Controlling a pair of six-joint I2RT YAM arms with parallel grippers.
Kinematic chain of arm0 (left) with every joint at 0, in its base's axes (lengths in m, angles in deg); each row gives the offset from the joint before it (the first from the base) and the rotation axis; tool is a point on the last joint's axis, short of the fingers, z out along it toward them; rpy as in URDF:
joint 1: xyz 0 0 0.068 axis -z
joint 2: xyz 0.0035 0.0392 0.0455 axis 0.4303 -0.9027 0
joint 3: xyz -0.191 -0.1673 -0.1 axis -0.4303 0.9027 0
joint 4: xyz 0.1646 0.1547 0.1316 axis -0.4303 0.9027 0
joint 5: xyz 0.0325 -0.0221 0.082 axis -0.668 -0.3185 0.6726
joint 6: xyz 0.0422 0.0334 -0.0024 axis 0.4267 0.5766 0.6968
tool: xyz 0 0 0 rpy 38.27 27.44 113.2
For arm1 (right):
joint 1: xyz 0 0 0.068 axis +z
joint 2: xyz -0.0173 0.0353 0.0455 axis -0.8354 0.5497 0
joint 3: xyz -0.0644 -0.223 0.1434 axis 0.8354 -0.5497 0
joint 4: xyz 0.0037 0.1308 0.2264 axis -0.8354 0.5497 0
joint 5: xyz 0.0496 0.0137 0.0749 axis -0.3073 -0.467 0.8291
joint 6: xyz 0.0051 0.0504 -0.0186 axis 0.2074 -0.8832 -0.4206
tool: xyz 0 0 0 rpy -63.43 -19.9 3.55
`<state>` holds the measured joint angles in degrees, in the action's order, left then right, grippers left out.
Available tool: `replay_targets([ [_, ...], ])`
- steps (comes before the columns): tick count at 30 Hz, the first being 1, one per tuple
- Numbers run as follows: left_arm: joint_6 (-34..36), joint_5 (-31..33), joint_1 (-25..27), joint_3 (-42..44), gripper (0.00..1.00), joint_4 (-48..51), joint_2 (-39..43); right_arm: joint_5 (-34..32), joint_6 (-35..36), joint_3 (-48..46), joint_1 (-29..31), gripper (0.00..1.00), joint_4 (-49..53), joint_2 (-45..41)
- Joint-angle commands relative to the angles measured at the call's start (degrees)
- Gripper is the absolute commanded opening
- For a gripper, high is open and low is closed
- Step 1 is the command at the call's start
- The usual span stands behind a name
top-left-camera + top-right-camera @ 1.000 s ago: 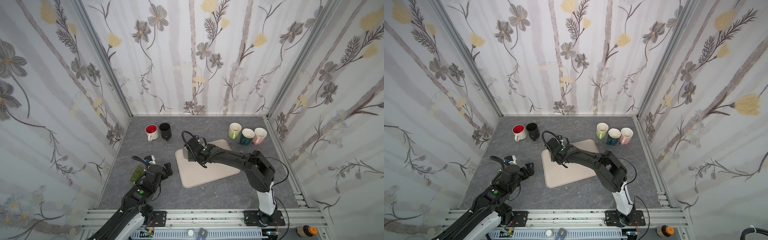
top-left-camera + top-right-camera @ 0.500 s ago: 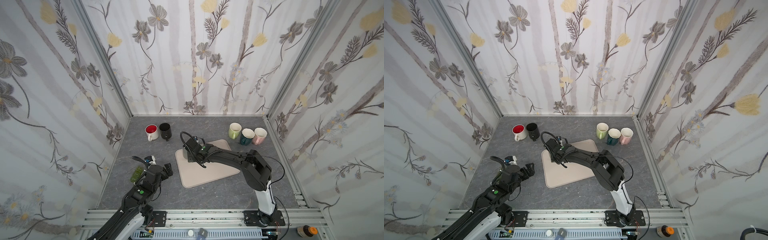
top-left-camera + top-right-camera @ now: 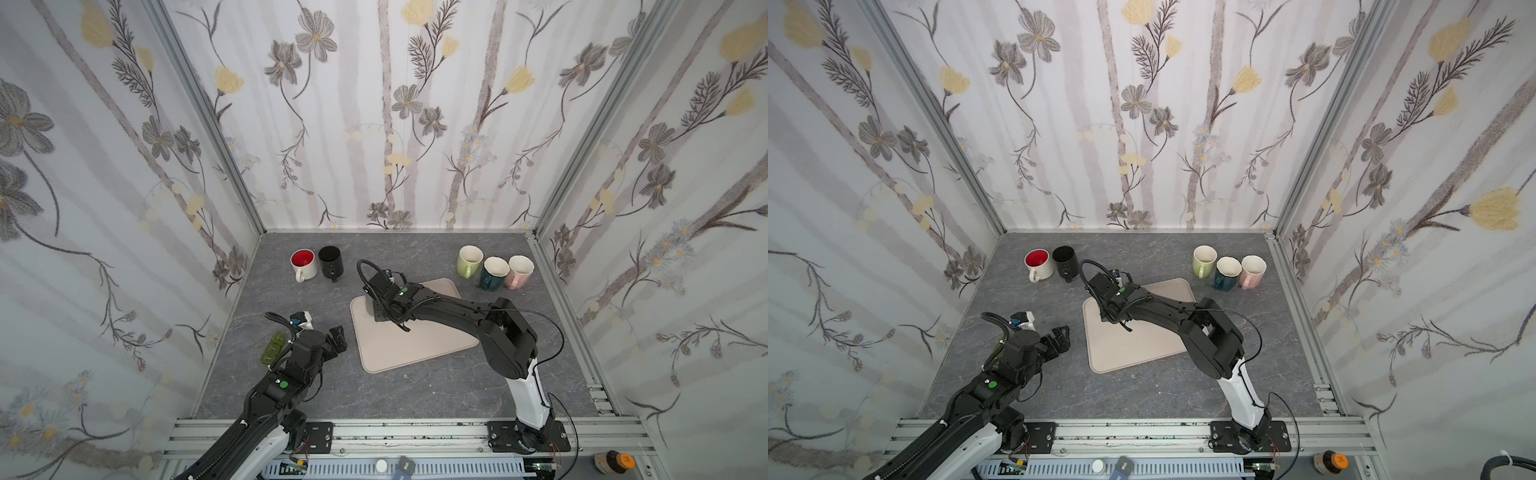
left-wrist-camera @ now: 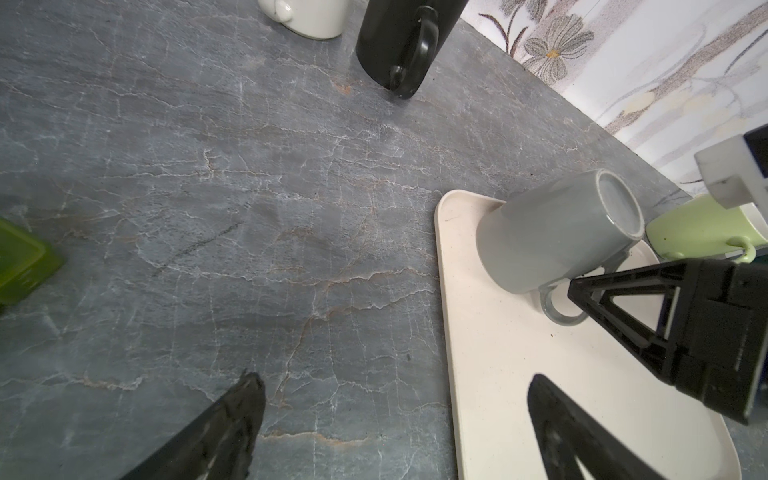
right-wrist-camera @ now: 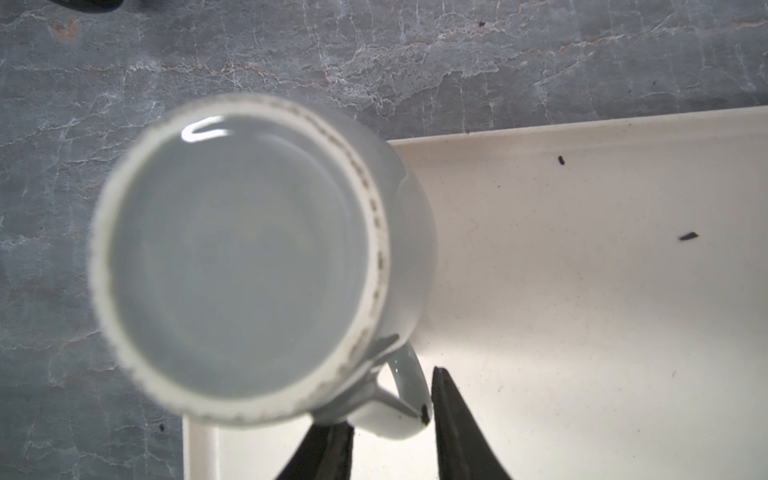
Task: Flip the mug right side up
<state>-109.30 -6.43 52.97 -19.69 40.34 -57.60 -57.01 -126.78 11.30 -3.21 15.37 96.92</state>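
Okay, left to right. At the counter's left edge, a green translucent plastic piece [image 3: 272, 347] sits beside the left arm's wrist; the grey marbled counter [image 3: 415, 395] carries everything else.

Back left: a white ceramic mug with a red inside [image 3: 302, 262] and a black ceramic mug [image 3: 331, 259]. Both are upright and just beside each other, handles toward the near side.

Next, the left gripper [image 3: 337, 335] hovers over bare counter near the left edge of the beige rounded-corner tray [image 3: 415, 345]. Its jaws are spread wide and empty. In the left wrist view its fingertips [image 4: 249, 390] frame only counter and tray edge.

On the tray's far-left corner, the grey ceramic mug [image 4: 548, 232] is upside down, base up and rim on the tray. Its handle is on the side toward the right arm.

At that handle is the right gripper [image 5: 390, 415]. One finger sits on each side of the handle. The jaws are narrow and bracket the handle; can't tell whether they actually clamp it.

Back right: a light-green ceramic mug [image 3: 469, 259], a teal ceramic mug [image 3: 493, 272] and a pink ceramic mug [image 3: 519, 270]. All three are upright, packed in a row.
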Motion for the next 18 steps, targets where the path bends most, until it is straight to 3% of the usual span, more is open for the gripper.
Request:
replay_targets([
  [1,0.1,0.1,-0.1,0.3,1.0,-1.9,-0.1,-1.2,1.1,1.6,-0.1,0.31,-0.2,1.2],
  [5,0.1,0.0,-0.1,0.4,1.0,-2.0,-0.2,-1.6,1.9,2.5,-0.3,0.23,0.6,1.8],
  [18,0.1,-0.2,-0.1,0.7,1.0,-2.8,-0.7,-3.9,2.9,3.4,-1.0,0.17,3.1,1.4],
])
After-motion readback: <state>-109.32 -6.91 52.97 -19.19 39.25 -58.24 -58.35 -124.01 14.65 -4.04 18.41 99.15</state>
